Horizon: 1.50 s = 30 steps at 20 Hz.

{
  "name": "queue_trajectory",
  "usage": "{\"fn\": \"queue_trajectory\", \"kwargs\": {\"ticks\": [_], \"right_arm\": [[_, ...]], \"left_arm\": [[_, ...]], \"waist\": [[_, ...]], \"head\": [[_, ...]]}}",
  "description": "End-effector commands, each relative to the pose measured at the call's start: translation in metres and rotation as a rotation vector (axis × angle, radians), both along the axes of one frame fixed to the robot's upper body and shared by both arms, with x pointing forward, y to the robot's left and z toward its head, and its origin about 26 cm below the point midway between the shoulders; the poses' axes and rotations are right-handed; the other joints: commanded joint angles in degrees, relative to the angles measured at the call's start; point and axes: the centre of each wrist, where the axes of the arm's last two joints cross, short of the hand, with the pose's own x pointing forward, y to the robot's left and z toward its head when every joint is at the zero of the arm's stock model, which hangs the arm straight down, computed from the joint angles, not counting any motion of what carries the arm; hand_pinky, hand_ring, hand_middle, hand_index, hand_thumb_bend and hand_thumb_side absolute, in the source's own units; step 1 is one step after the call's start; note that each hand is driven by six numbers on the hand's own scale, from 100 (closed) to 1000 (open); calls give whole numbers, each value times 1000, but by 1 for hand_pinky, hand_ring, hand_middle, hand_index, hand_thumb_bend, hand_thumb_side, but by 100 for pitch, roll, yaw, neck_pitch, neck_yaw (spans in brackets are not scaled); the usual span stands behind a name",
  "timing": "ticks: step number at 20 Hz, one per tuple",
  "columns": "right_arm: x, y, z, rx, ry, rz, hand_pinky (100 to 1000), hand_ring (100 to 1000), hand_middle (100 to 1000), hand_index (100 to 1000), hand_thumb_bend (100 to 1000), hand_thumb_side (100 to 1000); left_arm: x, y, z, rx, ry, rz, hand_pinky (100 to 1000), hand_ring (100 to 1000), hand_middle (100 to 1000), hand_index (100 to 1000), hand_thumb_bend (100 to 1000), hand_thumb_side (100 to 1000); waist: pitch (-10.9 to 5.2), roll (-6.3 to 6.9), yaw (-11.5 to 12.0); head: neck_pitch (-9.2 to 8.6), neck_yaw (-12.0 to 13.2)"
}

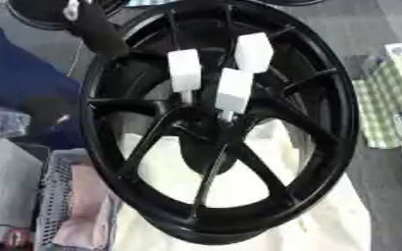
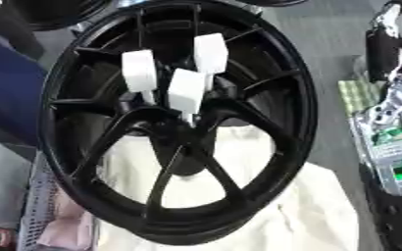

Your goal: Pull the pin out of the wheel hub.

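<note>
A black spoked wheel hub (image 1: 238,147) stands tilted and fills most of both views. Three white block-headed pins stick out of its centre on thin stems: one on the left (image 1: 185,69), one at the upper right (image 1: 253,52), and one nearest me (image 1: 235,89). No hand touches any pin. A black arm-like shape (image 1: 100,28) comes in from the upper left and ends at the rim; its fingers are hidden. Along the right edge of the right eye view rises my silver and black right arm (image 2: 386,105), apart from the wheel, its hand (image 2: 385,46) unclear.
Cream cloth (image 1: 324,220) lies under and behind the wheel. A mesh basket (image 1: 54,196) with pinkish contents sits at the lower left. Green checked cloth (image 1: 380,105) lies to the right. Dark blue fabric (image 1: 20,78) fills the left side.
</note>
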Motion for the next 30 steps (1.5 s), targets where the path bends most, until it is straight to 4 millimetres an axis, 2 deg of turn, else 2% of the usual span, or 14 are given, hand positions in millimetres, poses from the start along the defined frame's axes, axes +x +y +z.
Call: {"fn": "queue_trajectory", "kwargs": {"ticks": [1,3,9,11,13,18,20,23,26,30], "right_arm": [[-2,1,11,12,-2,-103,704,808,700,786,100,574],[-2,2,11,14,-4,-100,705,808,700,786,100,574],[-1,4,11,18,-7,-90,705,807,700,785,100,575],[-1,4,10,20,-6,-88,704,807,700,785,100,575],[-1,4,10,21,-7,-87,704,807,700,785,100,575],[-1,4,10,25,-9,-83,704,807,699,785,100,577],[-1,4,10,25,-10,-83,704,807,699,785,100,578],[-1,3,9,24,-13,-84,704,807,699,785,100,579],[-2,3,9,23,-15,-83,704,806,698,784,100,579],[-2,3,9,22,-18,-83,704,806,698,784,100,580]], "left_arm": [[3,-3,3,7,-19,-1,806,788,762,887,174,350],[6,-7,1,11,-12,-3,805,786,760,888,170,360],[13,-14,5,-6,-25,-5,807,787,765,903,190,275],[17,-14,8,-15,-37,5,809,789,761,901,201,278],[20,-14,11,-25,-54,23,808,788,747,894,225,308],[26,-13,16,-70,-74,102,796,777,698,863,247,484],[25,-13,16,-84,-75,151,797,782,696,854,257,511],[18,-15,17,-58,-89,215,821,809,713,856,352,564],[11,-18,17,-15,-137,276,845,827,727,855,459,536],[12,-21,11,22,-193,338,849,826,720,854,515,506]], "waist": [[-171,-8,-19],[-166,-13,-31],[-162,-23,-57],[-160,-24,-66],[-157,-22,-74],[-142,-5,-73],[-136,10,-66],[-134,34,-54],[-137,56,-46],[-138,77,-42]], "head": [[-88,23],[-87,37],[-124,76],[-141,75],[-152,46],[-172,-46],[-163,-73],[-136,-114],[-112,-125],[-95,-113]]}}
